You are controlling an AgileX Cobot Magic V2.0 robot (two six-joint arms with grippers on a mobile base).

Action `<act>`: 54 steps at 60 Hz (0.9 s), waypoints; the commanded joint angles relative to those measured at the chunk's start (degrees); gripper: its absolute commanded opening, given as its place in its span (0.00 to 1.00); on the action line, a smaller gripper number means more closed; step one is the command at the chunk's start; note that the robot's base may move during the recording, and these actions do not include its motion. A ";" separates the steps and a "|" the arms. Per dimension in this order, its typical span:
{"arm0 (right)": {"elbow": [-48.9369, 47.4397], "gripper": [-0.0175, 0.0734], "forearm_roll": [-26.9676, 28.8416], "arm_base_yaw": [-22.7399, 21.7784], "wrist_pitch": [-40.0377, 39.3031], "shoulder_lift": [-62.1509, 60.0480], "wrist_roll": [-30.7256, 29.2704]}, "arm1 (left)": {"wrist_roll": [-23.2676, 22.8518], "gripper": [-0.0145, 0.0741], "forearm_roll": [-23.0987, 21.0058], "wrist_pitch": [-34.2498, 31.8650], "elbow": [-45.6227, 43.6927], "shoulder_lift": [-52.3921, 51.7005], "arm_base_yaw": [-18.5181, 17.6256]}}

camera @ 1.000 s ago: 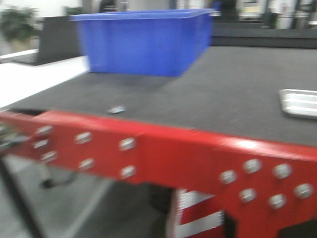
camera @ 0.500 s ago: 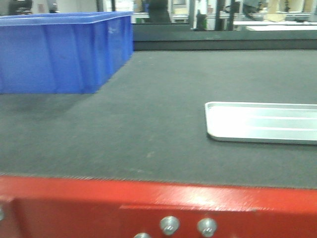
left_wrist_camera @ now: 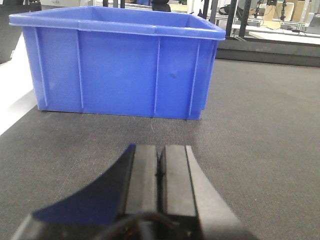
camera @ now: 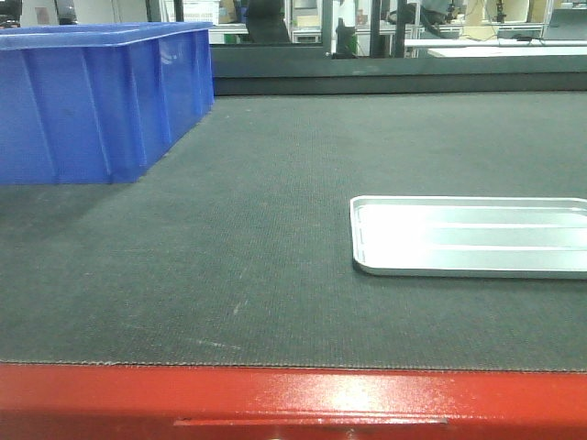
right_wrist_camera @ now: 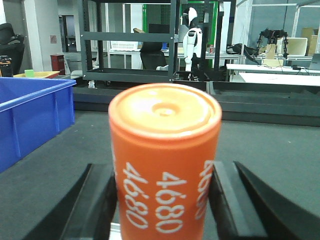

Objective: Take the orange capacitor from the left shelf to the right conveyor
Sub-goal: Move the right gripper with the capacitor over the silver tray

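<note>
In the right wrist view, my right gripper is shut on the orange capacitor, a fat orange cylinder printed with white "4680", held with its end cap facing up. It hangs over the dark conveyor belt. In the left wrist view, my left gripper is shut with nothing between its pads, low over the belt and facing the blue bin. Neither gripper shows in the front view. The left shelf is out of view.
The blue bin stands at the belt's far left. A shallow metal tray lies on the belt at the right. The conveyor's red frame runs along the near edge. Racks and desks stand beyond the belt.
The front view has swung right and closer to the belt: the blue bin slid to the left, the metal tray came into fuller view, and the red frame dropped to the bottom edge.
</note>
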 commanded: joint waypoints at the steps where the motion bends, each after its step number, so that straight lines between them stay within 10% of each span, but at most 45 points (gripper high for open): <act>1: -1.49 0.38 -0.47 -0.29 -5.14 0.69 -0.11 | 0.03 0.05 0.00 -4.72 -0.24 -1.13 0.01; 54: -4.42 0.38 0.50 -0.29 -7.09 10.14 -0.11 | 0.03 0.05 0.00 -4.72 -0.24 -1.13 0.01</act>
